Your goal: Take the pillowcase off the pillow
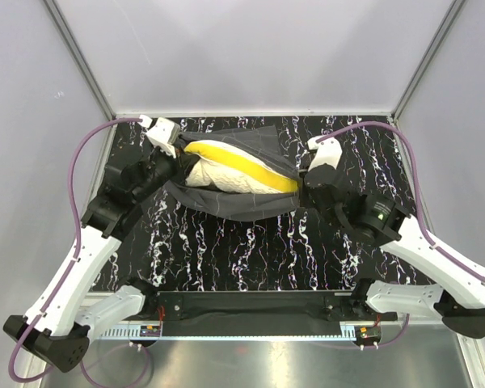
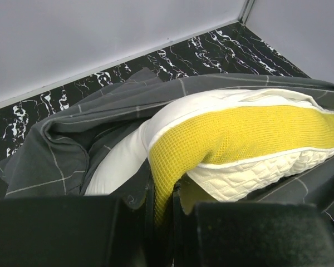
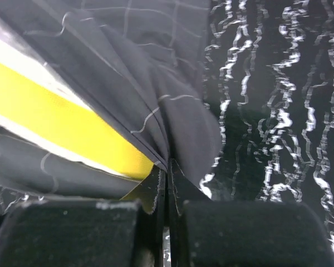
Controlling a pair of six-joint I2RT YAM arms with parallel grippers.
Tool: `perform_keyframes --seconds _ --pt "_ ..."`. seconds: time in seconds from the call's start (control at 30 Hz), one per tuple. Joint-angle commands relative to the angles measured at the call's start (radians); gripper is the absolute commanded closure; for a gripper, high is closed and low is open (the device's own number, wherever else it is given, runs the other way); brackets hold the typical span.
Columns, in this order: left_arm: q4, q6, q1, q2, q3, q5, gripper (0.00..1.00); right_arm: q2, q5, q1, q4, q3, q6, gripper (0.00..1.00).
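Note:
The pillow (image 1: pixel 230 171), cream quilted with a yellow side edge, lies half out of the dark grey grid-patterned pillowcase (image 1: pixel 234 206) at the back middle of the marble table. My left gripper (image 1: pixel 171 152) is shut on the pillow's yellow corner (image 2: pixel 162 192) at its left end. My right gripper (image 1: pixel 301 179) is shut on a pinched fold of the pillowcase (image 3: pixel 172 139) at the right end. The pillowcase (image 2: pixel 61 144) is bunched behind and under the pillow (image 2: pixel 250 133). The yellow edge (image 3: pixel 55 117) also shows in the right wrist view.
The black white-veined marble tabletop (image 1: pixel 226 259) spreads in front of the pillow. Grey walls enclose the back and sides (image 1: pixel 250 56). A metal rail with the arm bases (image 1: pixel 250 311) runs along the near edge.

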Motion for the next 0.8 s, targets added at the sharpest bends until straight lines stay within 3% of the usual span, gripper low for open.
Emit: perform_keyframes --seconds 0.0,0.17,0.37,0.77 --pt "0.109 0.006 0.016 -0.050 0.038 -0.082 1.00 -0.036 0.116 0.008 -0.068 0.039 0.010 1.00" --pt "0.102 0.000 0.034 -0.092 0.075 -0.062 1.00 -0.027 0.189 -0.011 -0.130 0.007 0.054 1.00" --pt "0.095 -0.060 0.058 -0.147 0.108 -0.019 1.00 -0.032 0.165 -0.090 -0.113 -0.027 0.063 1.00" --pt "0.215 -0.250 0.085 -0.123 0.219 0.070 1.00 -0.007 -0.007 -0.166 0.131 -0.182 0.089 1.00"
